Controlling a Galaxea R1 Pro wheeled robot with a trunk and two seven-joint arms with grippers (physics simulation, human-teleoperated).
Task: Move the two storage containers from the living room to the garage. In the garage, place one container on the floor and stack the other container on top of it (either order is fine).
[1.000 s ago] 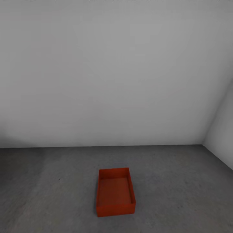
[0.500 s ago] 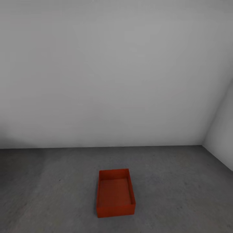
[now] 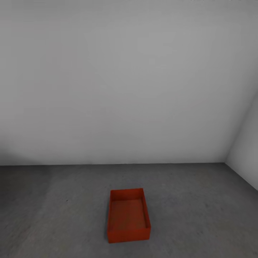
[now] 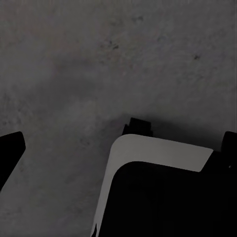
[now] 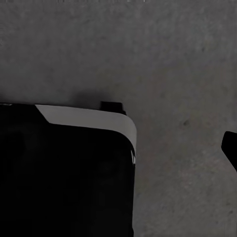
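Observation:
One red-orange open-top storage container (image 3: pixel 128 215) stands upright and empty on the dark grey concrete floor (image 3: pixel 53 208) of the garage, a little ahead of me in the head view. The other storage container and the living room are out of view. In the left wrist view my left gripper (image 4: pixel 123 138) hangs over bare concrete, its dark fingertips (image 4: pixel 11 150) far apart with nothing between them. In the right wrist view my right gripper (image 5: pixel 123 143) is also over bare floor. One dark fingertip (image 5: pixel 230 148) shows at the picture's edge, and nothing is held.
A plain white wall (image 3: pixel 125 89) rises behind the container, meeting a side wall (image 3: pixel 247 157) at the right corner. My own black-and-white base (image 4: pixel 158 197) lies under both wrist cameras, and it shows again as the base (image 5: pixel 64 177) in the right wrist view.
The whole head picture has slid down slightly, so the camera moved. The container has kept its place on the floor.

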